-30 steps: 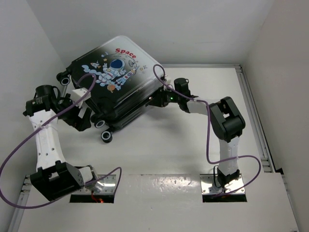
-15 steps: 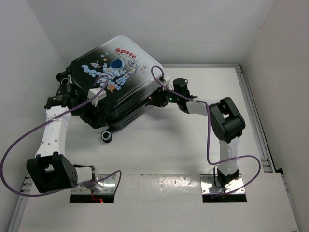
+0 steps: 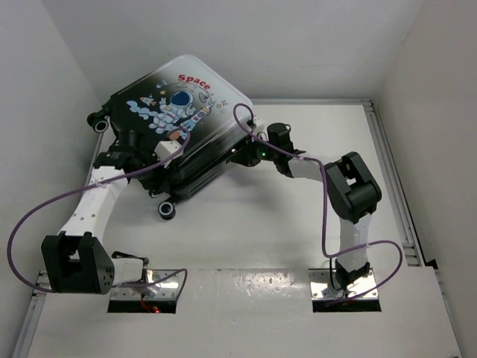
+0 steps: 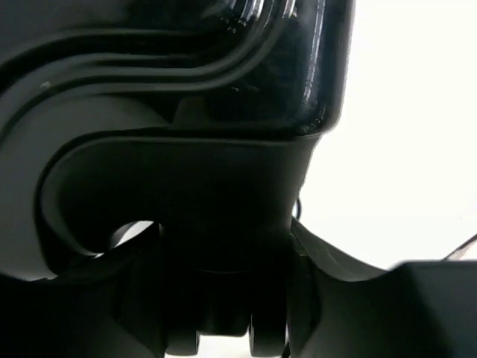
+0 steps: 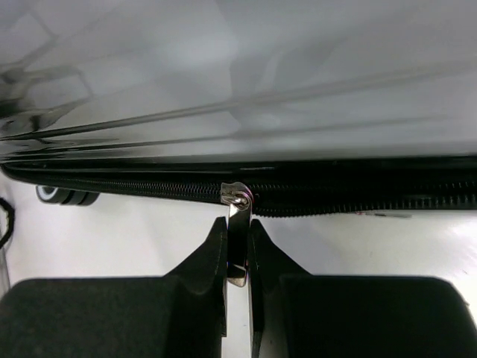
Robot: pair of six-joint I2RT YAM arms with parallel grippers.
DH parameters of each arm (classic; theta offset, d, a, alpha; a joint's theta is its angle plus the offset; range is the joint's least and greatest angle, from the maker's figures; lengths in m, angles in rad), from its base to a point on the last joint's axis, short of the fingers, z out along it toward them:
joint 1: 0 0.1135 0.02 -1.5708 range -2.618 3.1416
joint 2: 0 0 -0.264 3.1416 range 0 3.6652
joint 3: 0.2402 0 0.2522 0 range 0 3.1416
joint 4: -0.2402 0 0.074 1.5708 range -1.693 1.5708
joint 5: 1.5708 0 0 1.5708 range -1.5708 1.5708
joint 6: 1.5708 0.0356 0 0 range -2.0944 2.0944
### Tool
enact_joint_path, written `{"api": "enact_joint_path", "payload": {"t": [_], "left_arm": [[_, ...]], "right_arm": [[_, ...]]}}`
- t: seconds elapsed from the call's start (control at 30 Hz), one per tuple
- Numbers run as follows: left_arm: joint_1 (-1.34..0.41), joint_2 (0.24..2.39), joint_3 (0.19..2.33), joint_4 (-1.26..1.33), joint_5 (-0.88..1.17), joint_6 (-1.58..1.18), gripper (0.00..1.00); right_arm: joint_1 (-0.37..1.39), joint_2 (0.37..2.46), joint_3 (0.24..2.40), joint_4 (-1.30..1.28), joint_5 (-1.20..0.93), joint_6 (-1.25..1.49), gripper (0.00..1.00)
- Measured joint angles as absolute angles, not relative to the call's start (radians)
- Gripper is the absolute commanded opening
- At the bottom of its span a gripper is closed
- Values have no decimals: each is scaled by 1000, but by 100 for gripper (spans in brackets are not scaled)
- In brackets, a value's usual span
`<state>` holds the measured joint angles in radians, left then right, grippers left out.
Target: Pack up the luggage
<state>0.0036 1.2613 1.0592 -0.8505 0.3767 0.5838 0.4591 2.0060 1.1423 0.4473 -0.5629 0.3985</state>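
luggage shut at far left, right claw on the zipper

on my screen the luggage (image 3: 175,112) lies closed on the far-left part of the counter (image 3: 253,216), astronaut print up and turned at an angle. my right claw (image 5: 237,231) is pressed together on the metal zipper pull (image 5: 238,224) at the case's right edge, pinching it between both fingers. my left claw (image 3: 153,165) is up against the near-left side of the case, near a black wheel (image 3: 165,211). its camera shows dark shell, white counter and wheel housing, with its two fingers closed on the housing.
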Motion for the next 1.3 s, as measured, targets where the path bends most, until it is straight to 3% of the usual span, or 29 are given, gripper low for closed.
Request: {"api": "enact_joint_path", "payload": {"t": [0.03, 0.17, 0.57, 0.83, 1.07, 1.3], "left_arm": [[-4, 1261, 1058, -843, 366, 595, 9], [22, 1248, 1037, -836, 397, 667, 0], [216, 1102, 924, -928, 434, 1236, 0], [271, 1166, 945, -970, 471, 1366, 0], [324, 1237, 979, -1011, 537, 1403, 0], [356, 1365, 1056, -1025, 602, 1450, 0]], "right_arm": [[460, 2000, 1136, 446, -547, 396, 0], [476, 1954, 1074, 457, -481, 384, 0], [684, 1720, 716, 629, -332, 368, 0], [771, 1581, 589, 627, -127, 360, 0], [639, 1371, 481, 485, -15, 312, 0], [474, 1310, 419, 526, -207, 149, 0]]}}
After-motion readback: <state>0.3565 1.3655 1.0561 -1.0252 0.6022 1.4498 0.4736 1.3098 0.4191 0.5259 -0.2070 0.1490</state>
